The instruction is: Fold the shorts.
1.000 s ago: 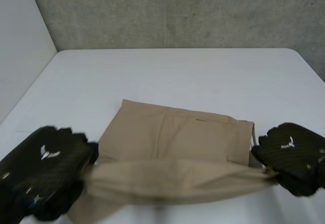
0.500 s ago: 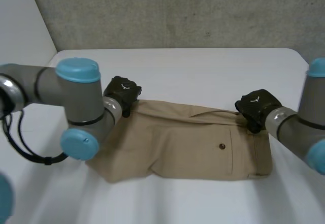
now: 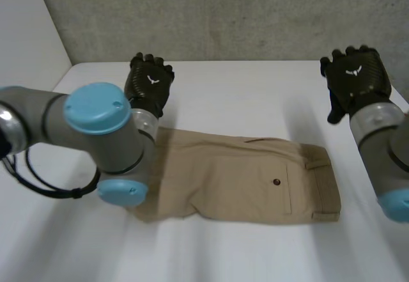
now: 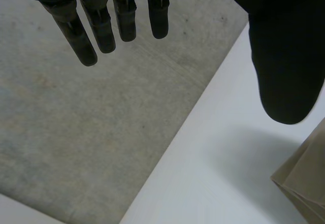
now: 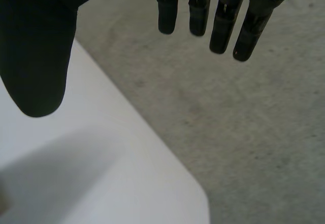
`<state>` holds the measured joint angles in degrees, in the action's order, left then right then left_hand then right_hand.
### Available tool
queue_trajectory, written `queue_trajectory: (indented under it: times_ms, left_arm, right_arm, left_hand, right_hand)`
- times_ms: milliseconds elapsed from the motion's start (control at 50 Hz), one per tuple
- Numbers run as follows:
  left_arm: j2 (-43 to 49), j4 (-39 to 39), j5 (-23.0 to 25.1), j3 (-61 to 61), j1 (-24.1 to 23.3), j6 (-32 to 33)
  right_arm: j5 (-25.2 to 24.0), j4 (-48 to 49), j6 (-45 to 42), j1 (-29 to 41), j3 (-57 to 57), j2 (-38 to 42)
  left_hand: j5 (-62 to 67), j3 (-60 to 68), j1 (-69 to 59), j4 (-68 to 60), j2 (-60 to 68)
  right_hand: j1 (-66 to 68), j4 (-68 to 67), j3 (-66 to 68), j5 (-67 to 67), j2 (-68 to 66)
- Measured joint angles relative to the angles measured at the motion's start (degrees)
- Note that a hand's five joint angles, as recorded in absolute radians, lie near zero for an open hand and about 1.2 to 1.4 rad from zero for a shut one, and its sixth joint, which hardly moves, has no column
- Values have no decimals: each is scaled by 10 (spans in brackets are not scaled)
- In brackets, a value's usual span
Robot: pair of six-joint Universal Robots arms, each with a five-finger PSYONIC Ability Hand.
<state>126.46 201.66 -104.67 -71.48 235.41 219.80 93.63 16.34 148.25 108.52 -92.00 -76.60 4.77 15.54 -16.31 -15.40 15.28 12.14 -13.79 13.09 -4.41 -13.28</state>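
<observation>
The shorts point(image 3: 243, 180) lay flat on the bench point(image 3: 255, 90), stretched between its left and right edges and nearer the front edge than the back. The waistband pointed toward the right edge, and the leg end was partly hidden behind the left arm point(image 3: 96, 128). They looked doubled once along their length. The left hand point(image 3: 150, 80) hung over the back part of the bench just beyond the leg end, fingers straight and holding nothing. The right hand point(image 3: 354, 80) hung near the back right corner, likewise spread and empty. The step in hand seemed to be the crosswise fold. Doing it well would mean pinching all layers at both corners of one short end, carrying them low across, and matching the edges before letting go, lest the lower layers slide.
</observation>
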Motion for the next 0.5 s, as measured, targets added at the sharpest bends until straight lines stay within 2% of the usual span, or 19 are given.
queue_trajectory:
  times_ms: [60,80,220,360,500]
  left_arm:
    - [-57,-1,-5,-58,-4,-6]
    - [-84,-2,-5,-89,-5,-14]
    - [-174,-5,1,-215,-12,-77]
    - [-209,-7,3,-287,-15,-137]
    - [-214,-7,4,-313,-14,-152]
  right_arm:
    - [-30,-56,2,-2,-43,-44]
    - [-54,-93,3,-7,-68,-63]
    - [-152,-191,6,-44,-174,-111]
    - [-199,-147,6,-86,-259,-114]
    - [-203,-42,0,-115,-291,-40]
  left_hand:
    - [0,0,0,0,0]
    - [0,0,0,0,0]
    - [0,0,0,0,0]
    - [0,0,0,0,0]
    - [0,0,0,0,0]
  right_hand:
    - [52,-65,73,-59,-71]
    - [80,-96,104,-88,-102]
    - [193,-229,236,-212,-233]
    - [200,-240,247,-221,-239]
    - [206,-246,253,-228,-242]
